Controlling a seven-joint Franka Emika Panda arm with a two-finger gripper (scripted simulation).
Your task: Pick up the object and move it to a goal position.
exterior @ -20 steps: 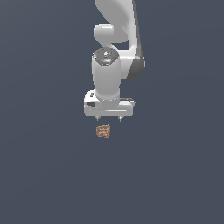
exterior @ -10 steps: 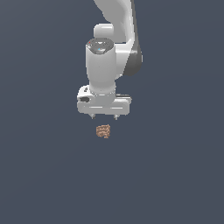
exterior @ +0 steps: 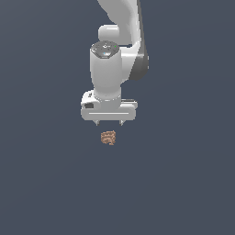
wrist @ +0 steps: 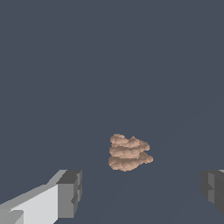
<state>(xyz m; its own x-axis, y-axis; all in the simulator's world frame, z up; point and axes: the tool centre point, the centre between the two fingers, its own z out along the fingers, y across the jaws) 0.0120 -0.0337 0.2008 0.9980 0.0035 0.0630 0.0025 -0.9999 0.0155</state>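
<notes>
The arm [exterior: 120, 27] is cut off by the exterior view's top edge, so its upper links and base are not seen. In the wrist view only the tips of the gripper [wrist: 142, 192] are caught: one finger [wrist: 65, 194] is clipped at the frame's corner, the other is cut by the opposite edge, w/ only a dark pad shown. In the exterior view the fingertips [exterior: 97, 122] are too small for detail. Contact btwn the object [exterior: 108, 137] and the counter [exterior: 46, 183] can't be told.

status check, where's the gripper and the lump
Gripper open, hovering above the object, not touching. Object lies on the floor, in line between the fingers. Nothing in the way.
</notes>
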